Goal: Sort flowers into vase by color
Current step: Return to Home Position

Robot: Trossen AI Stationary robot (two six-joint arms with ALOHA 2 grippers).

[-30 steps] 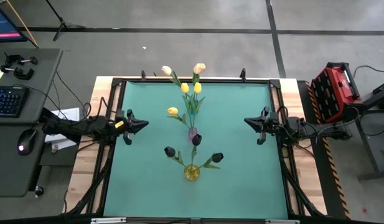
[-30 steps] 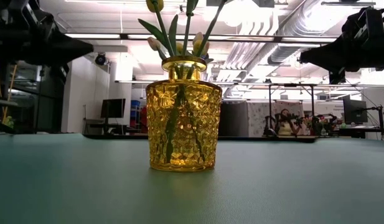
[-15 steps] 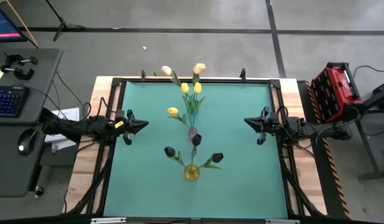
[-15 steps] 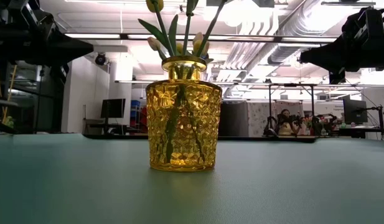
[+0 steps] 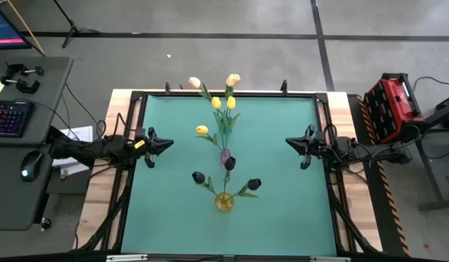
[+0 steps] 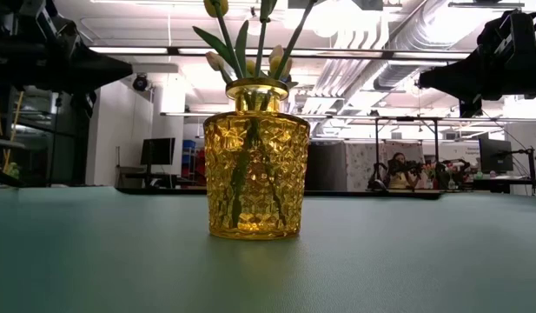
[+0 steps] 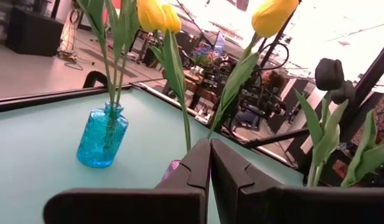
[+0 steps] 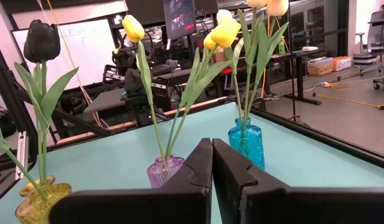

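**all stems potted, both arms off at the sides**

your left gripper hangs at the left edge of the mat, fingers pressed together with nothing between them. the flowers lie toward the middle from it, well apart from the tips. they stand in three vases set in a row down the table's centre line. the blue vase is farthest back with the peach heads, the purple vase is mid-table with the yellow heads, and the yellow vase is nearest the front with the black ones. every stem runs upright and fans a little at the top, and no stem lies loose on the mat.

your right gripper hangs at the right edge, closed the same way and holding nothing. it is about as far from the row as the left one, so neither arm is nearer.

by my reading the sorting is done, and only parking the arms remains. the mat is flat and matte. beyond it you have a desk with a keyboard on the left and a red case on the right.
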